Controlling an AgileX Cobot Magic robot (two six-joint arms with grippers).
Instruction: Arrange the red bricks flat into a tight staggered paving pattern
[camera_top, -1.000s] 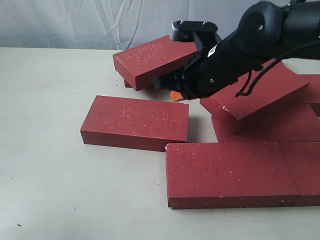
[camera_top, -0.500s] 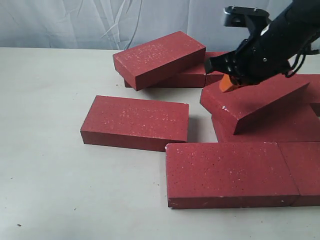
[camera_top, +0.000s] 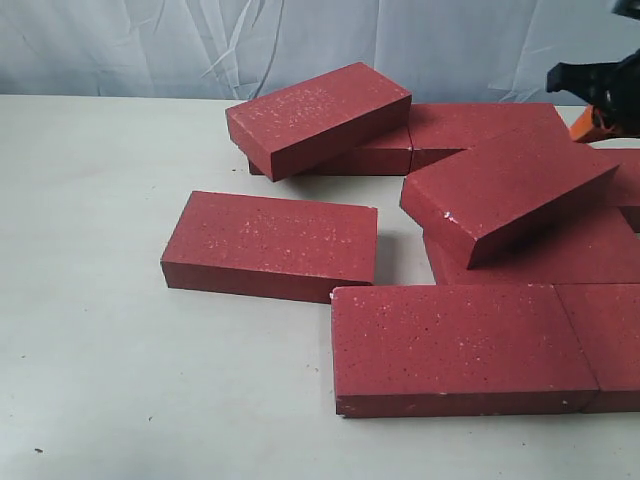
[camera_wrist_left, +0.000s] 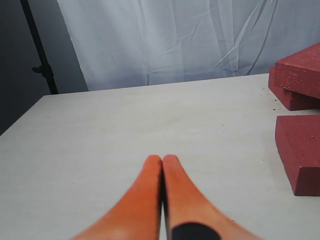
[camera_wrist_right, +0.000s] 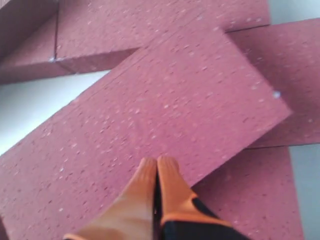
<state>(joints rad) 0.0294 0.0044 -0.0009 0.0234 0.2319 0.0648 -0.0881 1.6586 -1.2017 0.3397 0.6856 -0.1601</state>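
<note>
Retreated to the tilted brick's (camera_top: 505, 185) right end, right hand (camera_wrist_right: 157, 162) closed; left hand (camera_wrist_left: 162, 160) closed above the table (camera_wrist_left: 125, 125).

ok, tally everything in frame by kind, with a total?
Red bricks: 9
Grippers: 2, the left gripper and the right gripper, both shut
Total: 11

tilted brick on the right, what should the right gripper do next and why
Probably open the right gripper and lower it onto the tilted brick. It hangs shut and empty above that brick, which leans on the brick beneath instead of lying flat.
</note>
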